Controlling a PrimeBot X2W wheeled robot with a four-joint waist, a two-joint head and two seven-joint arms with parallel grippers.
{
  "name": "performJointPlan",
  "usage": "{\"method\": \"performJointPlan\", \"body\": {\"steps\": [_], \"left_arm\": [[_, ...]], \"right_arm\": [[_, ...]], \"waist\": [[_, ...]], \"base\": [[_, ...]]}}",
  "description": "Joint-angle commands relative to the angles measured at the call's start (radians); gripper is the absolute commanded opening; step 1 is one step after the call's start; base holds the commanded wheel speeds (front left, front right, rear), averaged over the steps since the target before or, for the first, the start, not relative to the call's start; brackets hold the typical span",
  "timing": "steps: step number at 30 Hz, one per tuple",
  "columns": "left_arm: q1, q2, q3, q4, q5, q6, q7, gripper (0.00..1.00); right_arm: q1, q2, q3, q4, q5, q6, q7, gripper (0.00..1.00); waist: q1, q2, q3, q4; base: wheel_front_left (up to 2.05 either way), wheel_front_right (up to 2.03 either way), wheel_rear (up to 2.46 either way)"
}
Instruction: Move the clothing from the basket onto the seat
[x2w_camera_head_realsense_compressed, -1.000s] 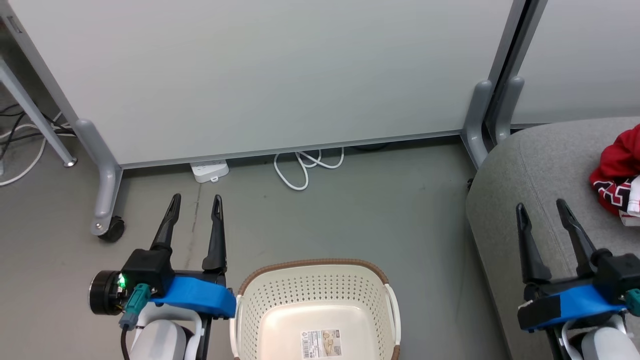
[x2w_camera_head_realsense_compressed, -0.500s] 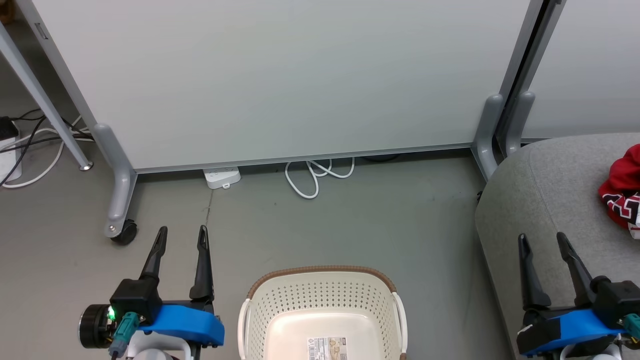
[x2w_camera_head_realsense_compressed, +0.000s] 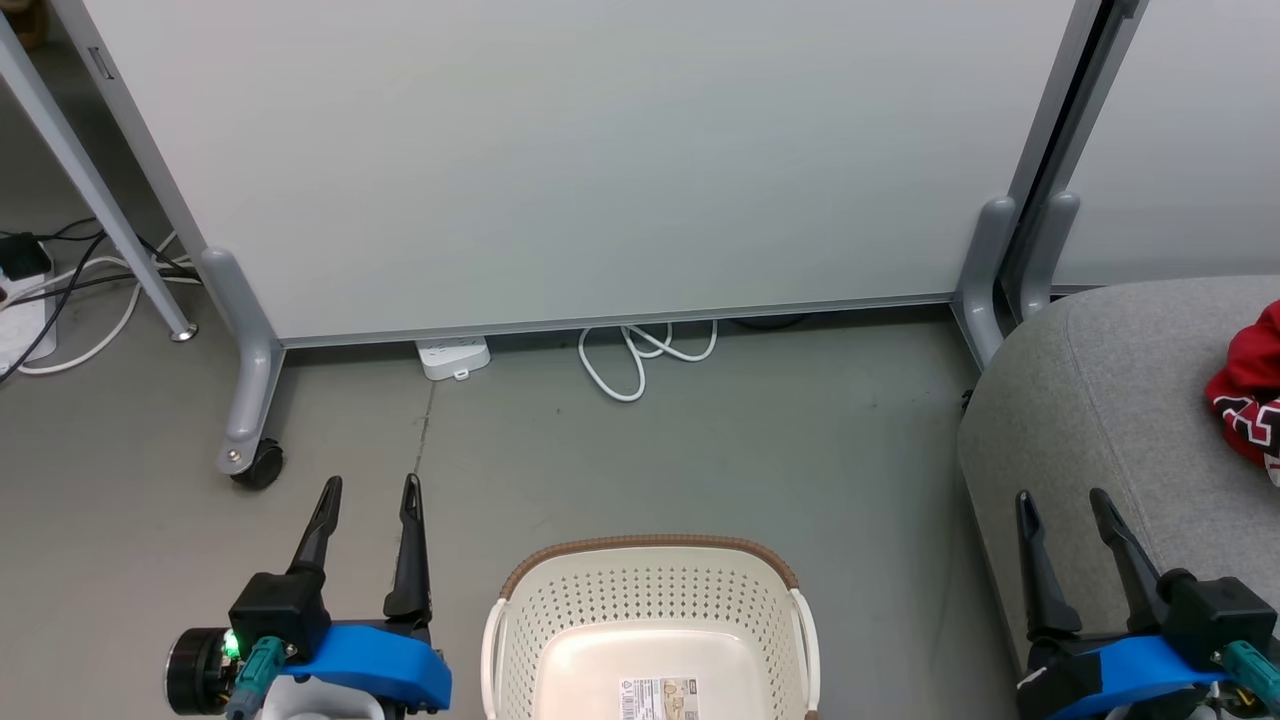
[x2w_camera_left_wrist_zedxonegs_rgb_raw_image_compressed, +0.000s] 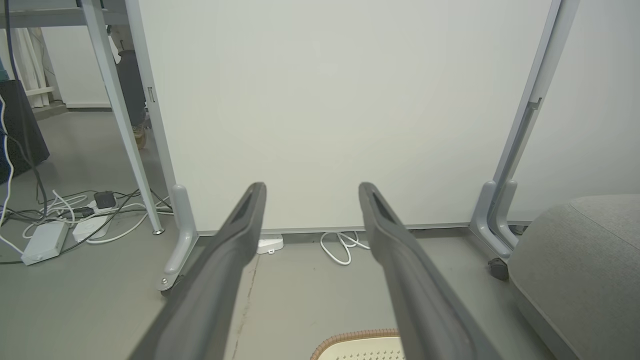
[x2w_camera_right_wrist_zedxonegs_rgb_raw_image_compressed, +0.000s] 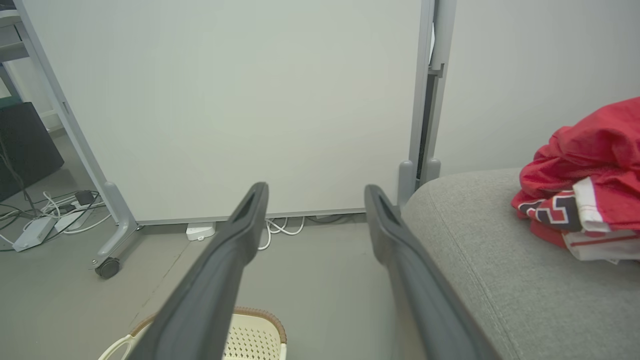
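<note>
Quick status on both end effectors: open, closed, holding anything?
Left end effector: open, holding nothing.
Right end effector: open, holding nothing.

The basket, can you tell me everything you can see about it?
The basket is cream plastic, rounded-rectangular, its walls dotted with little holes. A brown woven-look rim runs round the top, and pale handles sit at the sides. A label sticker lies on its smooth bottom. It stands upright on the grey floor. The part in view is empty; its near end is cut off by the picture's edge. Nothing else touches it.
</note>
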Motion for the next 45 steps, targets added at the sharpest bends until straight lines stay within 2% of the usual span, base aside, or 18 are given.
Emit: {"method": "performJointPlan", "body": {"steps": [1, 6, 7, 12, 17, 45], "left_arm": [[0.004, -0.002, 0.0, 0.004, -0.006, 0.002, -0.002, 1.0], [0.003, -0.002, -0.006, 0.014, -0.008, 0.006, -0.002, 1.0], [0.0, -0.001, -0.008, 0.014, -0.008, 0.003, 0.0, 0.0], [0.029, -0.001, -0.007, 0.055, -0.017, 0.002, 0.01, 0.0], [0.019, -0.001, 0.014, 0.05, -0.138, -0.003, 0.046, 0.0], [0.003, -0.001, 0.067, 0.0, -0.592, -0.02, 0.156, 0.0]], "right_arm": [[0.005, 0.004, 0.002, 0.002, 0.002, 0.0, 0.0, 1.0], [0.003, 0.002, 0.005, 0.006, 0.008, 0.0, 0.0, 1.0], [0.0, 0.002, 0.005, 0.005, 0.003, 0.0, 0.0, 0.0], [0.009, 0.009, 0.004, 0.046, 0.011, 0.0, 0.004, 0.0], [-0.003, 0.01, -0.005, 0.045, 0.132, 0.0, 0.042, 0.0], [-0.026, 0.016, -0.009, 0.013, 0.588, 0.0, 0.152, 0.0]], "waist": [[0.0, -0.0001, 0.0, 0.0], [0.0, -0.0001, 0.0, 0.003], [0.0, -0.0001, 0.0, 0.003], [0.0, -0.0001, 0.0, 0.003], [0.0, -0.0001, 0.001, 0.0], [0.0, -0.0001, 0.003, -0.015]], "base": [[0.0, 0.0, 0.0], [0.0, 0.0, 0.0], [0.0, 0.0, 0.0], [0.0, 0.0, 0.0], [0.0, 0.0, 0.0], [0.0, 0.0, 0.0]]}}
